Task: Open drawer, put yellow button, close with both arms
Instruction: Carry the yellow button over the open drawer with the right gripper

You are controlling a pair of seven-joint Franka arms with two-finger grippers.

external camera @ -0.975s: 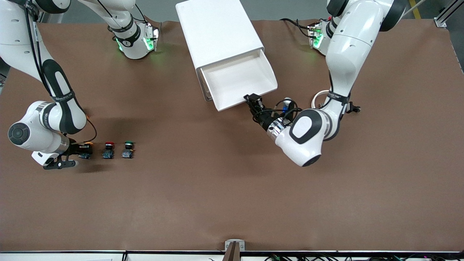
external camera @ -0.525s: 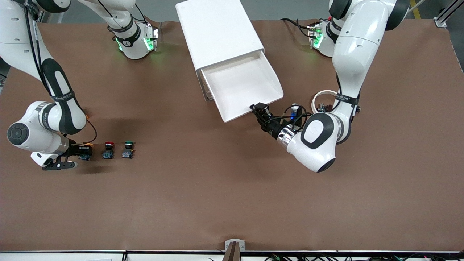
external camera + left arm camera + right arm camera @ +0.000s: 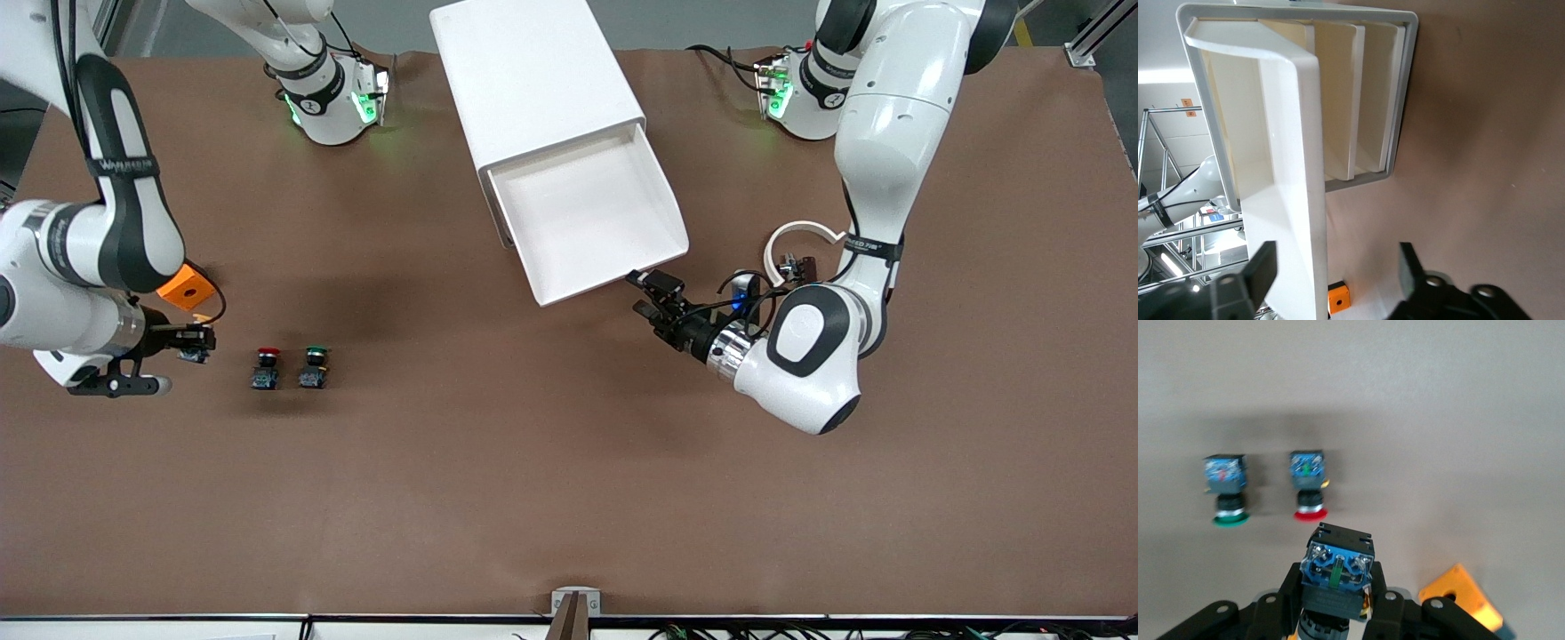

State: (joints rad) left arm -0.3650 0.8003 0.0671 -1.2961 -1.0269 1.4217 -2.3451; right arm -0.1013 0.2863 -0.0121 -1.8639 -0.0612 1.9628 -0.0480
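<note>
One drawer (image 3: 591,227), shallow white tray with a cream front strip, stands pulled out of the white cabinet (image 3: 533,76) at upper centre of the front view; its long axis runs slantwise down the frame, its front edge lowest. The left wrist view shows more drawer fronts (image 3: 1355,100) of the same kind stacked in the cabinet.

One yellow button (image 3: 1337,577): black body, blue base plate with metal terminals; the base faces the right wrist camera, and the cap end is hidden between the fingers. It is pinched in the right gripper (image 3: 191,342), lifted over the table (image 3: 533,462) at middle left of the front view.

One left gripper (image 3: 653,293), jaws spread and holding nothing, just below the drawer's front edge.

Also listed: red button (image 3: 265,366), green button (image 3: 313,364), orange cube (image 3: 185,289).
</note>
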